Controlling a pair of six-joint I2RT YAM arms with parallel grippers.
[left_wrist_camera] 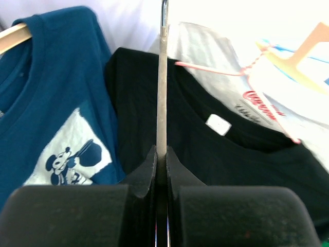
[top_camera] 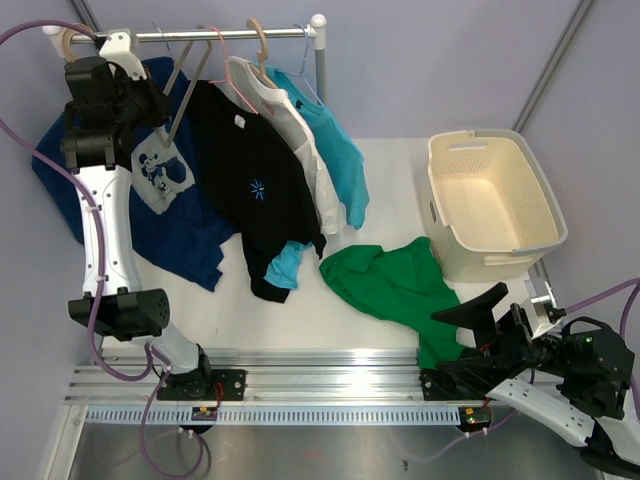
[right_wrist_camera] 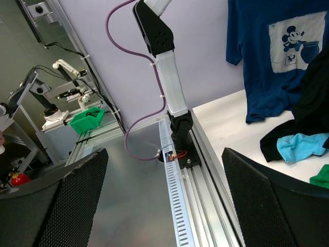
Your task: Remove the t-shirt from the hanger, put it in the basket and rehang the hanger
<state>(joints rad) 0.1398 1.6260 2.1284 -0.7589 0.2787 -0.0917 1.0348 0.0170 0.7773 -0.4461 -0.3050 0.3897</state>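
The green t-shirt (top_camera: 390,285) lay crumpled near the desk's (top_camera: 400,200) front right corner, likely soft, light and best pinched at a fold, while the left fingers (left_wrist_camera: 150,164) clamped the thin bare hanger (left_wrist_camera: 162,92) and the right fingers (right_wrist_camera: 257,195) gaped empty.

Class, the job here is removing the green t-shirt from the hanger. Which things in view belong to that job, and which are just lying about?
Part of the job: green t-shirt, lying on the table; grey hanger, bare, clamped in the left gripper.
Just about: navy cartoon t-shirt, black t-shirt, turquoise t-shirt, basket, rail.
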